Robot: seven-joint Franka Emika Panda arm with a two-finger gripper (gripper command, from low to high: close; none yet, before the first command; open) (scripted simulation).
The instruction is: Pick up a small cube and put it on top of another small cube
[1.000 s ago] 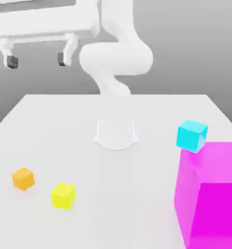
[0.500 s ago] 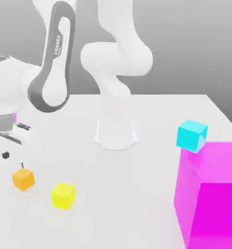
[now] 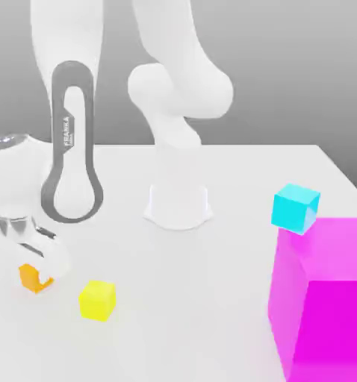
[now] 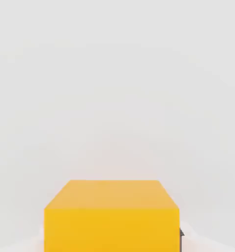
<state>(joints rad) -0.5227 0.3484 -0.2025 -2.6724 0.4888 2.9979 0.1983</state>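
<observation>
One hand [image 3: 36, 274] clamped on orange cube [image 3: 30, 277] | cube half hidden | cyan cube [image 3: 295, 208] apart

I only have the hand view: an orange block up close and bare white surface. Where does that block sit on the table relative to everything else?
Observer: In the exterior view the orange cube lies near the table's edge on that view's left, with the gripper down over it.
Operator: What's next to it?
Observer: A yellow cube sits just to the exterior view's right of it, apart from it.
Operator: And the cyan one?
Observer: The cyan cube stands far over on the exterior view's right, on top of a huge magenta block.
Operator: Anything on top of the cyan cube?
Observer: No, its top face is bare.
</observation>
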